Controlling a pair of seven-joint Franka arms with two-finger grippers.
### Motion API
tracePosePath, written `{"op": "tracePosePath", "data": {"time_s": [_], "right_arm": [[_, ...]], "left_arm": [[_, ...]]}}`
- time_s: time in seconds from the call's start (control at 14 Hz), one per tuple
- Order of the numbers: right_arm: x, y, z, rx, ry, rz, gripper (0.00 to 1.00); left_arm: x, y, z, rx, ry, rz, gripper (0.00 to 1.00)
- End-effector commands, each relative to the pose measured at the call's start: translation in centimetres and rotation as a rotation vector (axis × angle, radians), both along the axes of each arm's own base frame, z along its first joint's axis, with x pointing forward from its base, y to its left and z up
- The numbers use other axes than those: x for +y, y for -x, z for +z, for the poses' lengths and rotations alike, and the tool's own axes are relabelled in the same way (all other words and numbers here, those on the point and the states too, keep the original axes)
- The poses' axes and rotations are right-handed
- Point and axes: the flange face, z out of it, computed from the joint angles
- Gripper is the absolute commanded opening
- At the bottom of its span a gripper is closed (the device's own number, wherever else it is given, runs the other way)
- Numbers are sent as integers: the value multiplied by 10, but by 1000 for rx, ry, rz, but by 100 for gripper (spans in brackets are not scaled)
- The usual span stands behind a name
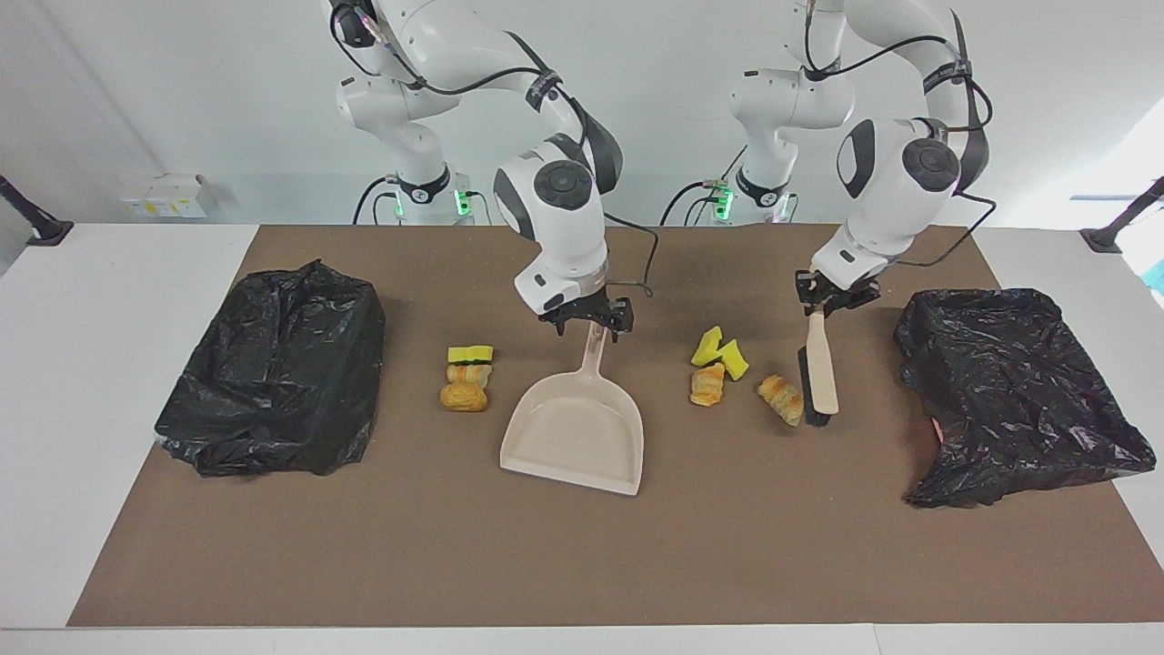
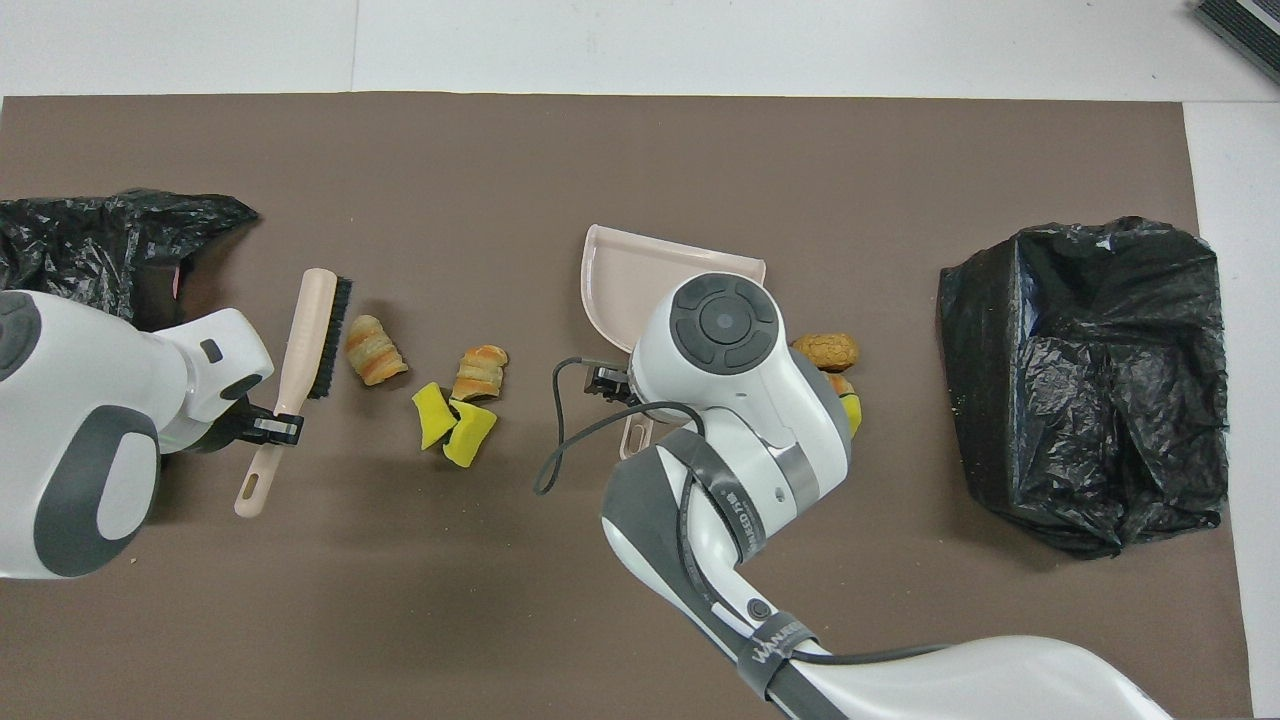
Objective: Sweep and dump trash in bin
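Facing view, read from the bottom of the frame upward. The brown mat (image 1: 364, 546) on the counter is bare in the lower third.

At lower centre lies the dustpan (image 1: 573, 432), flat on the mat, mouth toward the bottom edge and handle pointing up the frame toward the robots. We judge that this offers the handle to the arm that reaches for it.

The trash sits at mid-height in two groups, one on each side of the dustpan, and none of it is in the pan. The stacked group (image 1: 466, 375) lies toward the right arm's end. Toward the left arm's end lie the yellow sponge chunks (image 1: 718, 353), a striped lump (image 1: 707, 384) and a second striped lump (image 1: 782, 398).

The brush (image 1: 821, 373) lies just beside that second lump, its dark bristles facing the lump and the dustpan. We take this as the start of a stroke toward the pan.

At the same height, each frame edge holds a black-bagged container: the bin at the right arm's end (image 1: 282, 373) and the bin at the left arm's end (image 1: 1009, 382).

Above these, the left tool (image 1: 832, 298) is clamped on the brush handle. The right tool (image 1: 589, 320) hangs wide over the handle end of the dustpan; we cannot tell whether it touches.
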Motion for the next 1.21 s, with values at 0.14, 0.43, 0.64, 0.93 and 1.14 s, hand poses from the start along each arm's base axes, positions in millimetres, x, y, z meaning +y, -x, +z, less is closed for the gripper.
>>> {"op": "tracePosePath", "data": {"time_s": [0.14, 0.43, 0.64, 0.93, 1.14], "right_arm": [[2, -5, -13, -12, 18, -5, 100], [1, -9, -18, -32, 16, 0, 81], [3, -6, -17, -30, 25, 15, 0], [4, -6, -12, -38, 50, 34, 0], [-5, -8, 15, -51, 29, 3, 0]], "left_arm": [[28, -12, -20, -12, -4, -57, 0], [1, 4, -31, 33, -5, -97, 0], [-28, 16, -31, 58, -13, -103, 0], [-66, 30, -33, 68, -28, -87, 0], [-83, 35, -32, 67, -29, -107, 0]]}}
